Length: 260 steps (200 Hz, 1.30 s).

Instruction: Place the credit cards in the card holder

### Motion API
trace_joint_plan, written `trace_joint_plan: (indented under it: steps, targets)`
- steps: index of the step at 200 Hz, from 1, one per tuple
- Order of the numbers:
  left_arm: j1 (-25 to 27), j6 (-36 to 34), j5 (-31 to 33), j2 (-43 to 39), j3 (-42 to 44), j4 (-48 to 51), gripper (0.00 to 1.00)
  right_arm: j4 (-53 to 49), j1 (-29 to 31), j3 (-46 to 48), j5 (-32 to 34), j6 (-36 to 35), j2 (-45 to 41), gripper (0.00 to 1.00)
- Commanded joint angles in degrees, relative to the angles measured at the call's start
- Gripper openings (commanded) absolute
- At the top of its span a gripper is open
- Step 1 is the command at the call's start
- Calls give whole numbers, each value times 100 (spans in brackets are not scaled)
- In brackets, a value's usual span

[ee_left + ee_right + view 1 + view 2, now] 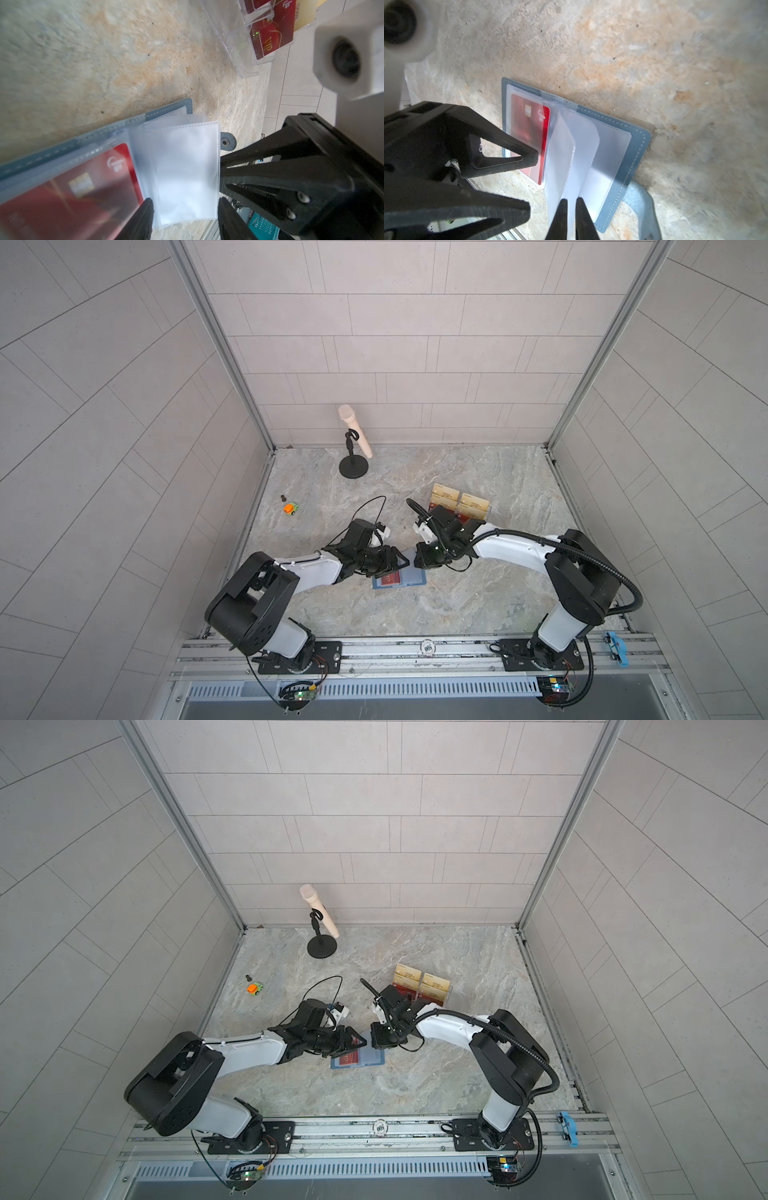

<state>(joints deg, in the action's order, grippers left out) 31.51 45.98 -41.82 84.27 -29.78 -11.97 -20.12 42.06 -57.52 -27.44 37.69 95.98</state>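
Slate-blue card holder (638,141), red credit card (545,128), marbled grey tabletop (457,605)

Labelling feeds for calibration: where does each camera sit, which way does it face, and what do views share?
Both top views: overhead behind the arms, facing down at the table; both show.
Left wrist: on the left arm, facing past the open left hand at the card holder; right hand shows.
Right wrist: on the right arm, facing past the right hand, shut on a clear sleeve; left hand shows.
Shared: all see the card holder and a sleeved credit card.
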Motion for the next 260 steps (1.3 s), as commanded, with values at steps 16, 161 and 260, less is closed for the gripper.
trace_joint_plan:
  steps: [16, 161, 260]
  targets:
    - [-43, -132, 112, -224, -77, 193, 54, -238, 75, -127, 270, -120, -96, 18]
    - [-489, -37, 235, -796, 81, 362, 53, -19, 251, -245, 305, -140, -43, 21]
    - [-1111, -520, 1084, -1538, 80, 1818, 50, 1021, 433, -523, -466, 285, 716, 20]
